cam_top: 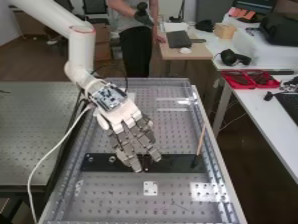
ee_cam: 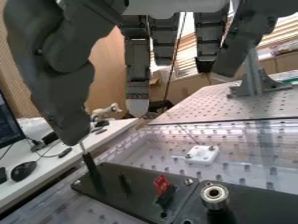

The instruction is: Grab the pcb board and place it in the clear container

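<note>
In the high view, the hand (cam_top: 126, 121) hangs over the black plate on the perforated bench, its fingers extended, holding nothing. A small white square board (cam_top: 151, 188) lies on the bench beyond the fingertips, apart from them. The wrist view shows the hand (ee_cam: 138, 70) with straight fingers and the thumb at one side, and the white board (ee_cam: 202, 154) flat with two small studs on it. Shiny see-through surfaces (cam_top: 205, 192) cover parts of the bench; I cannot tell which of them belongs to the clear container.
The black plate (cam_top: 174, 162) lies across the bench and carries metal posts (ee_cam: 214, 195) and a red-topped part (ee_cam: 161, 185). An upright thin stick (cam_top: 201, 141) stands at its end. Red trays (cam_top: 251, 79) sit on the side table. A white cable (cam_top: 50, 150) hangs from the arm.
</note>
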Tool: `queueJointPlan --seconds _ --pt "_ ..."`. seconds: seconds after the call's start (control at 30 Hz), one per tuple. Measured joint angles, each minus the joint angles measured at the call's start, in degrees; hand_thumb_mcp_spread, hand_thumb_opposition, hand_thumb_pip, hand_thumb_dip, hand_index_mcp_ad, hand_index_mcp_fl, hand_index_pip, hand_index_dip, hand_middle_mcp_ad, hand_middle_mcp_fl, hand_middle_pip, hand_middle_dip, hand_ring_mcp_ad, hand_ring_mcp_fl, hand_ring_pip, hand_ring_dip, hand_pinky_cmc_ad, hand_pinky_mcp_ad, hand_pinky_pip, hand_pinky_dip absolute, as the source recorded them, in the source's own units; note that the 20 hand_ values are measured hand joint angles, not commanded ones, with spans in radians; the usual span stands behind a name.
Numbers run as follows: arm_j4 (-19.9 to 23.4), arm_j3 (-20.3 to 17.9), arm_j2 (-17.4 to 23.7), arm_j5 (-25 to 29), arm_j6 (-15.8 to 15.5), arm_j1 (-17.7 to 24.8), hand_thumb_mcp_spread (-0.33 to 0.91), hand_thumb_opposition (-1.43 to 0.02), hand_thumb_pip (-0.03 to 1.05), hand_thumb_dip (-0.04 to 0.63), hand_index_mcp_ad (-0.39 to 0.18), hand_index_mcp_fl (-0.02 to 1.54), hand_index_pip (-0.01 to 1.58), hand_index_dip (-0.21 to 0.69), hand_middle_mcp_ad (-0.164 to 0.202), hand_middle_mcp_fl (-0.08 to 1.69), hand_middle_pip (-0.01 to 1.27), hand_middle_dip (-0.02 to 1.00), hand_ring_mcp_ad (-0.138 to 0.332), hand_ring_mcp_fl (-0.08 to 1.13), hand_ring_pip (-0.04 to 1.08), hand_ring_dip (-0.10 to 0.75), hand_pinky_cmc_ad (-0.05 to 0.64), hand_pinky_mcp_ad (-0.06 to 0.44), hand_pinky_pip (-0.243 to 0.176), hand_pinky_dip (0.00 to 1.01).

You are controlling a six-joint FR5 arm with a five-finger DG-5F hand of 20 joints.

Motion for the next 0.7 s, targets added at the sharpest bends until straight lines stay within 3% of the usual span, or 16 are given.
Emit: queueJointPlan --seconds 0.3,0.7 --pt "-1.74 3.66 -4.51 1.92 0.77 -0.96 0.33 -0.79 0.65 0.211 0.072 0.01 1.51 0.213 0.094 -0.01 0.14 0.12 0.271 0.0 0.08 -0.01 0.316 0.225 -0.126 0.7" --pt "-1.7 4.19 -5.81 1.41 0.67 -1.85 0.33 -0.79 0.65 0.211 0.072 0.01 1.54 0.213 0.094 -0.01 0.13 0.13 0.267 0.0 0.08 -0.007 0.316 0.22 -0.126 0.72"
